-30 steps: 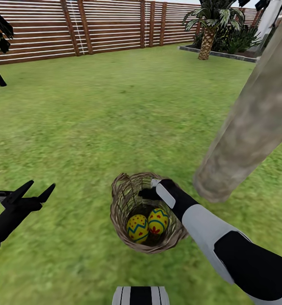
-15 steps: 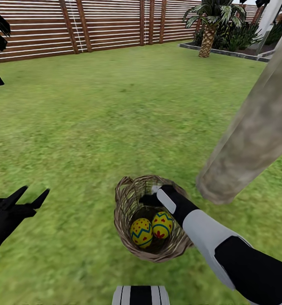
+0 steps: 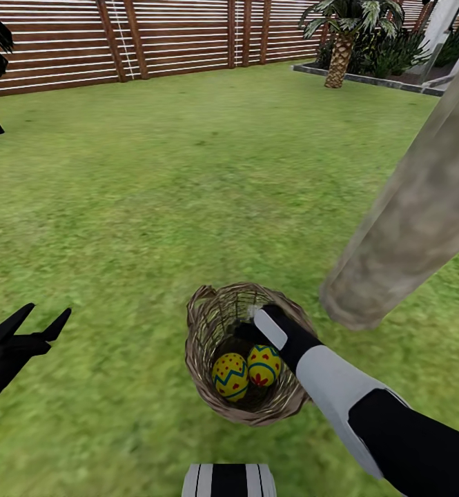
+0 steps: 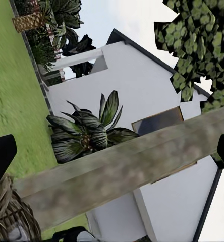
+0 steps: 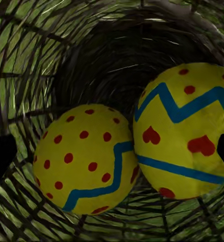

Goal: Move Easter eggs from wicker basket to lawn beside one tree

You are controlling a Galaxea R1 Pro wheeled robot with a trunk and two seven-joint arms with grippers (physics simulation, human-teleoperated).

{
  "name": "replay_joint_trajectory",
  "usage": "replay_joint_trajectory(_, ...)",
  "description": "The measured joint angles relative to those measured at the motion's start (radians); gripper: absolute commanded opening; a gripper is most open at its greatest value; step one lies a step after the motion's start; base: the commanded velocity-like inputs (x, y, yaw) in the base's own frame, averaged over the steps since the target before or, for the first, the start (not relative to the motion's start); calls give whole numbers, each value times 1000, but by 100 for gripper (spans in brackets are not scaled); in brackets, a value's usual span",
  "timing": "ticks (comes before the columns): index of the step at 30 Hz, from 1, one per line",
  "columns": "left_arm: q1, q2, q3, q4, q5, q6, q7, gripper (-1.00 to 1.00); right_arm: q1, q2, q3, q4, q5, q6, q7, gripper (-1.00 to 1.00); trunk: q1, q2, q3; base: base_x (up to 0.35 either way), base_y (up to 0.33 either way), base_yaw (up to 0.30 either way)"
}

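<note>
Eggs (image 3: 246, 369) in wicker basket (image 3: 205, 324)

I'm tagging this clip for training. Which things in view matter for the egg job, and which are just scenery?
Job:
Two Easter eggs
Wicker basket holding them
Right gripper inside the basket
Tree trunk beside the basket
Lawn

Scenery:
Wooden fence
Palm
White house
Broad-leaved plant

No text, label, brand, number or sign can be read in any view; only painted zigzag bands, dots and hearts are borne by the two Easter eggs (image 5: 137, 156) seen in the wicker basket (image 3: 208, 331)
</note>
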Motion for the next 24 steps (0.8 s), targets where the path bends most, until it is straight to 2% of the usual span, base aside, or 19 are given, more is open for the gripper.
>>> replay_joint_trajectory(1, 0, 0, 0, 0, 0, 0, 0, 100, 1, 0, 2, 0, -28, -12, -36, 100, 0, 0, 0, 0, 0, 0)
replay_joint_trajectory(5, 0, 0, -1, 0, 0, 0, 0, 100, 2, 0, 3, 0, -53, -57, -108, 100, 0, 0, 0, 0, 0, 0)
replay_joint_trajectory(7, 0, 0, -1, 0, 0, 0, 0, 100, 2, 0, 3, 0, -56, -69, -129, 100, 1, 0, -8, 0, 0, 0)
replay_joint_trajectory(10, 0, 0, -1, 0, 1, 0, 0, 100, 2, 0, 4, 1, -57, -78, -143, 100, 2, -1, -19, 0, 0, 0)
replay_joint_trajectory(16, 0, 0, -1, 0, 1, 0, 0, 100, 2, 0, 4, 3, -58, -94, -153, 100, 2, -1, -19, 0, 0, 0)
replay_joint_trajectory(24, 0, -2, -1, 0, 2, 0, 0, 100, 2, 0, 3, 3, -60, -110, -186, 100, 5, -2, -39, 0, 0, 0)
